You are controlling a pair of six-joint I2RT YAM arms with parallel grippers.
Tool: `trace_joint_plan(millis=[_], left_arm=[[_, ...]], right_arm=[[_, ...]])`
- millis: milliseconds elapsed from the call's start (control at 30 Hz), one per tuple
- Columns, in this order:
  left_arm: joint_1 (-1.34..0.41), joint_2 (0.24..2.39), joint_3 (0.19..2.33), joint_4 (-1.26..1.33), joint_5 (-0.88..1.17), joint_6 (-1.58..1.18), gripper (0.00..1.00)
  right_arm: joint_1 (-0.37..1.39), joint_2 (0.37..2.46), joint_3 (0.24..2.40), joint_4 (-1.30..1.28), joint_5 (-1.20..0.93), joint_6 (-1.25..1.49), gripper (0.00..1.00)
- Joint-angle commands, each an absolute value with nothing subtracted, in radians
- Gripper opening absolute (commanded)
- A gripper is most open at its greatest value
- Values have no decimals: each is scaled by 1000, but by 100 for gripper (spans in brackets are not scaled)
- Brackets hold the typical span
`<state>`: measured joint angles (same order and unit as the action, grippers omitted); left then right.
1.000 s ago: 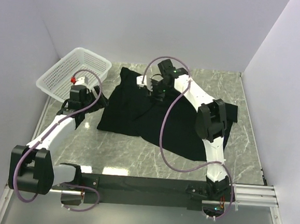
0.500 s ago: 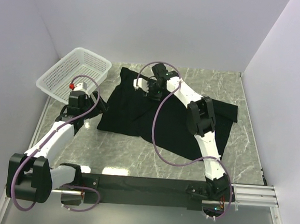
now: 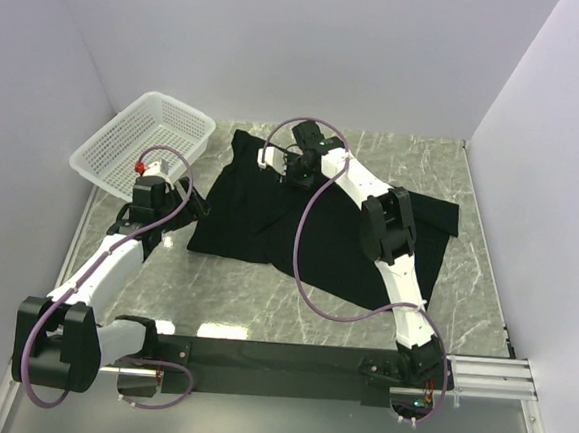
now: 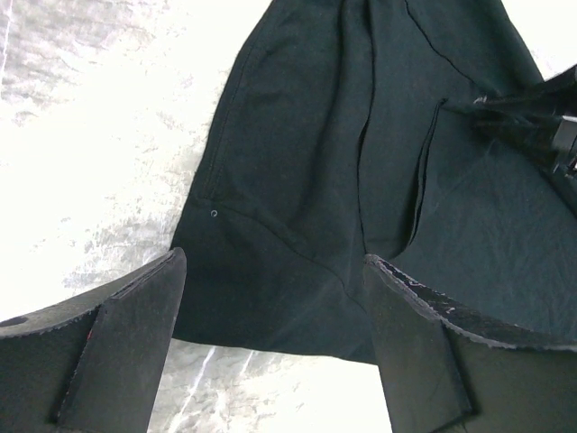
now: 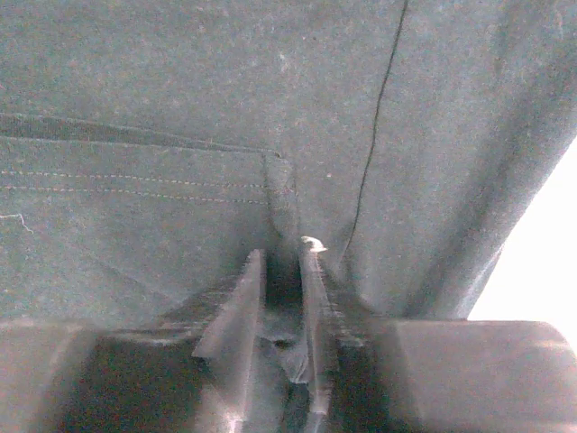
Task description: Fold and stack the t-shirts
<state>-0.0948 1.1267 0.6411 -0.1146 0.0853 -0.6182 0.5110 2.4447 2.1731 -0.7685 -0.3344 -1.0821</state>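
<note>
A black t-shirt (image 3: 259, 224) lies crumpled and partly spread across the middle of the marble table. My right gripper (image 3: 291, 170) reaches down on its far upper part. In the right wrist view the jaws (image 5: 281, 257) stand nearly together with a ridge of the t-shirt (image 5: 180, 90) pinched between them, beside a stitched hem (image 5: 135, 171). My left gripper (image 3: 196, 202) hovers at the shirt's left edge. In the left wrist view it (image 4: 272, 263) is open wide above the edge of the t-shirt (image 4: 297, 162), with nothing between its fingers.
A white mesh basket (image 3: 145, 140) stands at the far left corner, behind the left arm. Bare marble (image 3: 233, 292) lies in front of the shirt. The shirt's right part (image 3: 435, 213) reaches toward the right wall. The right arm's tip (image 4: 541, 122) shows in the left wrist view.
The right gripper has shifted slightly left on the shirt's upper part and its jaws have narrowed onto a ridge of cloth. The left arm drew back a little toward the front.
</note>
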Motion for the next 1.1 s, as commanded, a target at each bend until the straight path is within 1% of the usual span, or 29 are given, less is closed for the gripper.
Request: trace_joint_plan(millis=[0,67,100,167,200,433,500,633,667,733,767,833,867,967,1067], left_arm=[[-92,1103,635,-100,109,-633,85],[-92,1104,637,-101,112,-635,84],[-92,1108,637,-101,113,-635,84],[-92,1106,638,-103,112,-634,84],[-92,1108,638,-103,113,-634,84],[-92,1126,650,-92,133,-629,84],[-92,1134,657,-87,143,-629,84],[-91,1152,669,-81,161,-626,84],[-92,1154,673,-80,167,-624,84],[-92,1167,678,-80,182,-621,84],[-92,1176,680,-80,193,-618,84],[-92,1189,687,-71,233,-615,84],[-91,1204,690,-69,248,-612,84],[-92,1238,707,-52,337,-597,83],[-95,1290,735,-28,451,-597,81]], right_arm=[[518,2464,2207,-744,-318,-1054,27],[518,2448,2183,-729,-336,-1051,18],[515,2418,2168,-713,-345,-1046,10],[503,2367,2083,-648,-377,-1020,4],[497,2309,2051,-626,-421,-1013,1],[434,2042,1700,-496,-624,-1035,0],[423,1973,1604,-465,-649,-1063,0],[420,1928,1516,-485,-646,-1115,0],[419,1922,1494,-485,-635,-1144,1],[420,1899,1441,-498,-617,-1189,10],[422,1891,1424,-508,-601,-1231,30],[422,1893,1399,-523,-578,-1262,40],[419,1891,1394,-535,-569,-1264,47],[397,1867,1400,-572,-626,-1259,50],[371,1852,1426,-601,-672,-1215,50]])
